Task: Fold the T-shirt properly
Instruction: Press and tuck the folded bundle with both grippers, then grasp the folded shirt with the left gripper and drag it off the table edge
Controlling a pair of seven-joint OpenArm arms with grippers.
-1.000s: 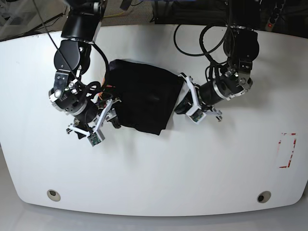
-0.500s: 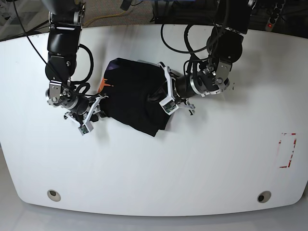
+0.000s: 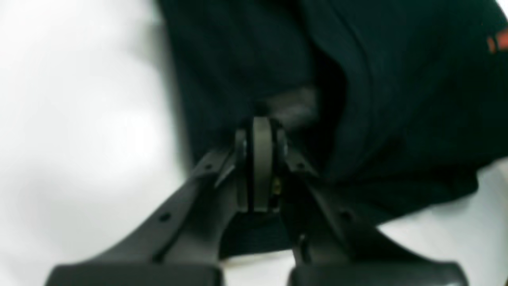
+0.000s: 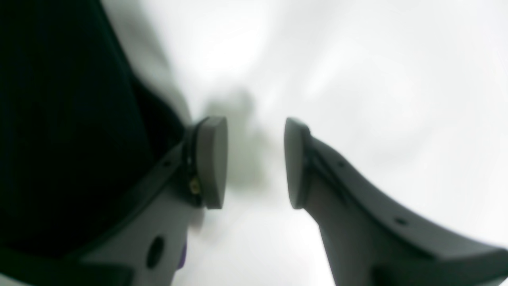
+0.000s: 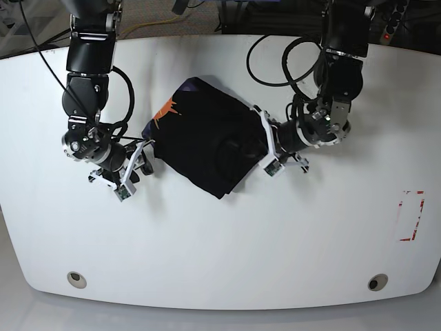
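From my feed I see a broad white table [image 5: 220, 241] with rounded corners and a glossy top that throws back soft overhead light. Two round grommet holes sit near its front edge, one left [image 5: 77, 279] and one right [image 5: 377, 282], and a red-marked rectangle [image 5: 411, 216] lies at the right side. Behind the table the floor [image 5: 165, 17] looks grey and carpeted, with a yellow cable [image 5: 155, 24] trailing across it.
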